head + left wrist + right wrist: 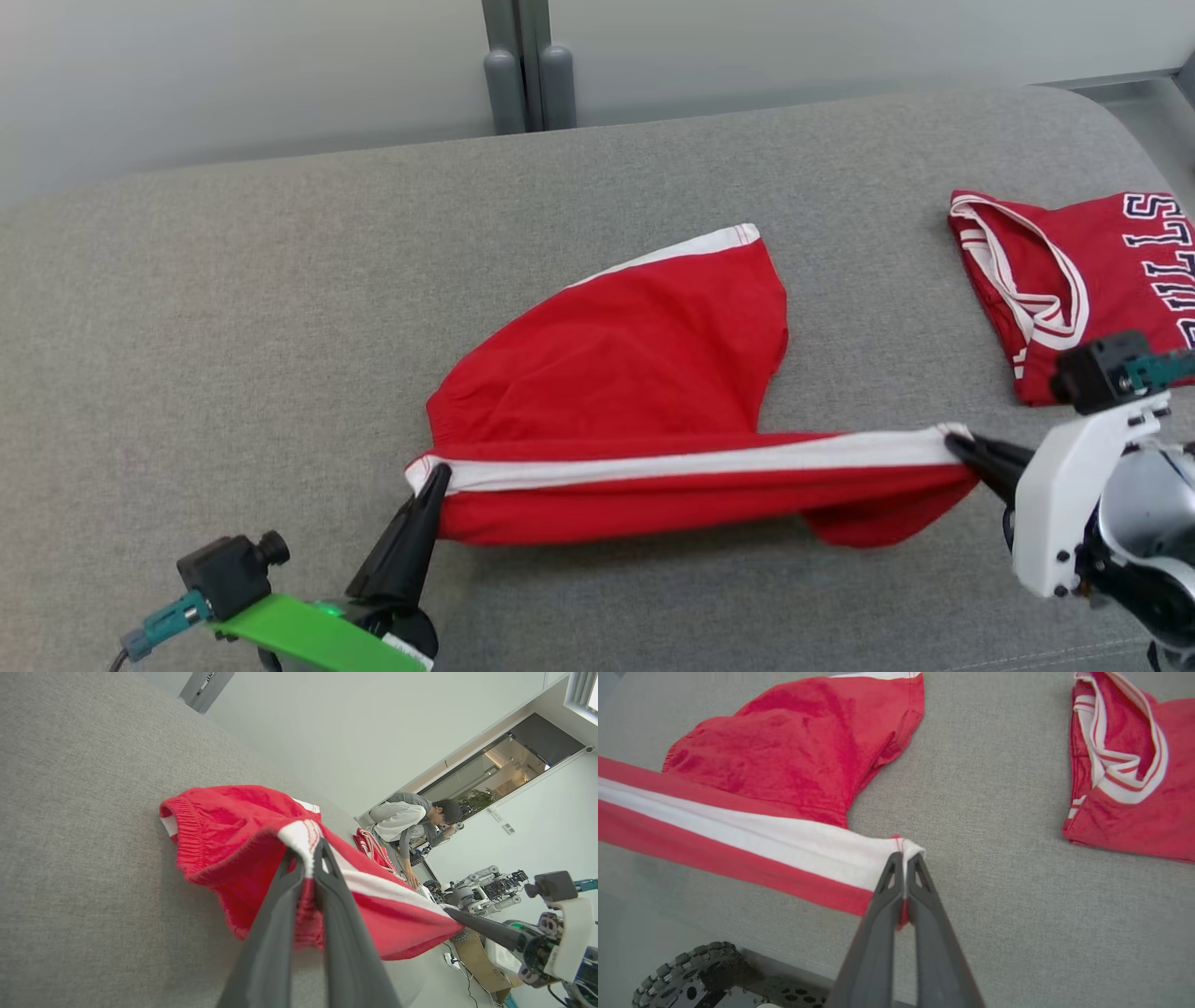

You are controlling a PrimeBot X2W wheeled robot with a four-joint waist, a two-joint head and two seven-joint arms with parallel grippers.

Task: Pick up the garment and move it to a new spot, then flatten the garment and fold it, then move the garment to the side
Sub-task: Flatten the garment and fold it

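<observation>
Garment (pixel 635 373) held taut by clenched left fingers (pixel 425 509) and right fingers (pixel 980 457), judged mid-flattening; folding and moving aside are left undone.

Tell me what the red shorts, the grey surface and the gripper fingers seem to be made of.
Red shorts: light matte cloth, probably sports fabric; it drapes, creases, with a gathered elastic waist. Grey surface: matte woven upholstery, fine speckled weave, rounded padded edge. Gripper fingers: dark grey, smooth, dull sheen; likely moulded plastic, though coated metal is possible.
</observation>
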